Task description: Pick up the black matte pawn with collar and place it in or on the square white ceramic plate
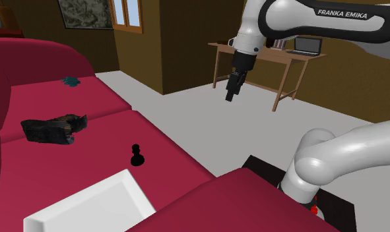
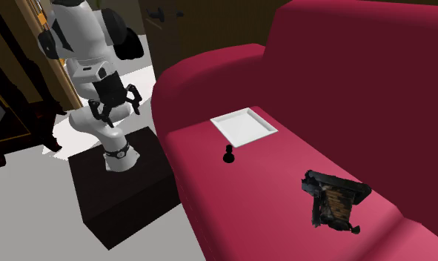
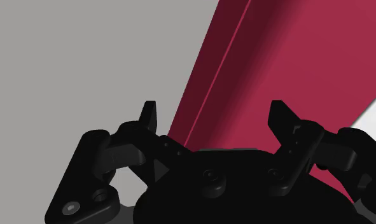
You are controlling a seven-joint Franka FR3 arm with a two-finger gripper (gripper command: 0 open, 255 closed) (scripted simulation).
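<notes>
The black pawn (image 1: 137,155) (image 2: 229,155) stands upright on the red sofa seat (image 1: 94,155), a short way from the square white plate (image 1: 94,207) (image 2: 243,124), which lies flat on the same cushion. My gripper (image 1: 231,92) (image 2: 117,110) (image 3: 215,121) hangs in the air beyond the sofa's front edge, over the grey floor and well away from the pawn. Its fingers (image 3: 148,118) are apart and nothing is between them. In the wrist view the sofa's red front (image 3: 288,57) runs past the fingertips.
A crumpled dark object (image 1: 55,128) (image 2: 334,199) lies on the seat farther along from the pawn, and a small teal thing (image 1: 71,81) sits beyond it. A desk with a laptop (image 1: 305,46) stands at the back. The arm's black stand (image 2: 121,189) is beside the sofa arm.
</notes>
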